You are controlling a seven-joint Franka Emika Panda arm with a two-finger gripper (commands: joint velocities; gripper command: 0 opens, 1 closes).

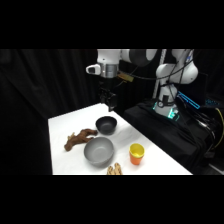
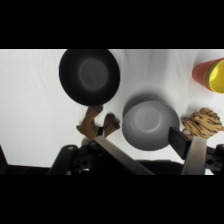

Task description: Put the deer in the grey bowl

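The deer [image 1: 80, 138] is a small brown toy lying on its side on the white table, left of the grey bowl [image 1: 98, 151] and close to its rim. In the wrist view the deer [image 2: 95, 124] lies between the dark bowl and the grey bowl [image 2: 150, 125], partly hidden behind one finger. My gripper [image 1: 111, 102] hangs well above the table and apart from the deer. It shows as open in the wrist view, where the gripper [image 2: 135, 137] has its fingers [image 2: 192, 150] spread and nothing between them.
A smaller dark bowl [image 1: 106, 124] stands behind the grey one. An orange-yellow cup [image 1: 136, 153] sits to the grey bowl's right. A tan striped object [image 1: 114, 170] lies at the table's front edge. Black equipment lines the table's right side.
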